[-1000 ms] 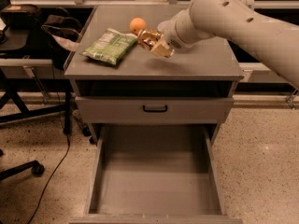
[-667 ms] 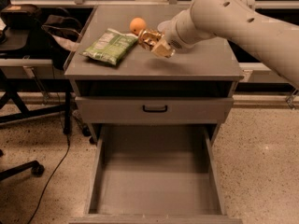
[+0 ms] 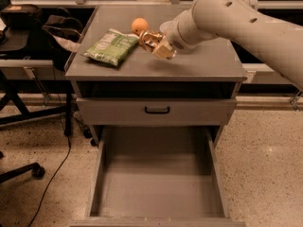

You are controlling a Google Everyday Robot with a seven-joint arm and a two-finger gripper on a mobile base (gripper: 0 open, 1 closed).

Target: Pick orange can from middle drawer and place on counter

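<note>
Tool opening around orange can [image 3: 150,38] over counter [image 3: 208,64]

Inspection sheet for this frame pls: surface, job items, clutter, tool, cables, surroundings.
Surface: counter, grey, flat top of the drawer cabinet.
Job's things: orange can tilted in the tool over the counter's middle; middle drawer pulled open, nothing seen inside.
Clutter: green snack bag and orange fruit on the counter, left of the can.
Tool: tool over the counter, opening around the orange can.
Cables: black cable on the floor, left of the cabinet.
Surroundings: upper drawer front shut; chair base and dark bag at left.
</note>
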